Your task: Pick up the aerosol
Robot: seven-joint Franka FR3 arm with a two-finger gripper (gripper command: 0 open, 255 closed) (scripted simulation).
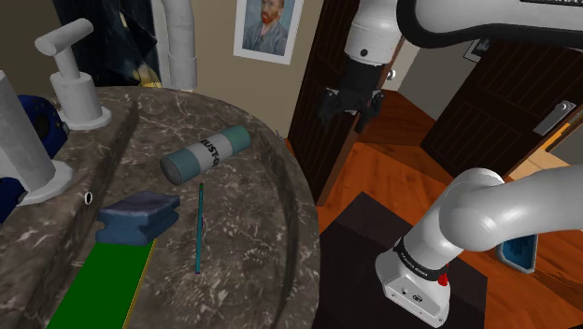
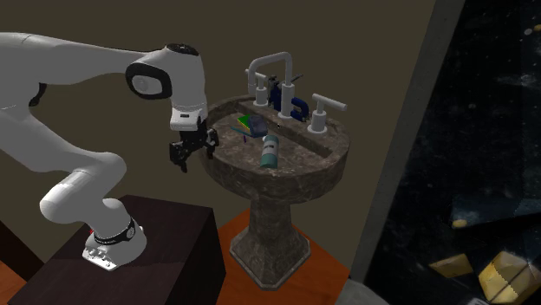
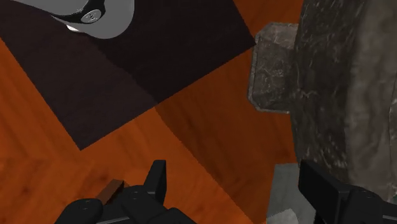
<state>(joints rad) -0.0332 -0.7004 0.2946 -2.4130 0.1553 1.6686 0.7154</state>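
Dark marble counter (image 1: pixel 257 238) has a can (image 1: pixel 204 154) lying on its side, plus a blue block (image 1: pixel 138 216), teal stick (image 1: pixel 199 229), green board (image 1: pixel 101 285).

Aerosol (image 1: pixel 204 155), lying on its side on the sink rim (image 1: pixel 271 243): white label carried dark capitals, partly legible.

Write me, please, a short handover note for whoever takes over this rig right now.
Gripper: the all-black two-finger gripper is open and empty. It hangs beside the sink's rim, over the orange wooden floor.
Aerosol: the grey cylindrical aerosol can with a white label and a pale green end lies on its side on top of the dark marbled stone pedestal sink. It is apart from the gripper, with a thin teal stick close by.
Done: nothing is grasped.
Left: bring the gripper over the sink, lower it onto the can, close and lift.
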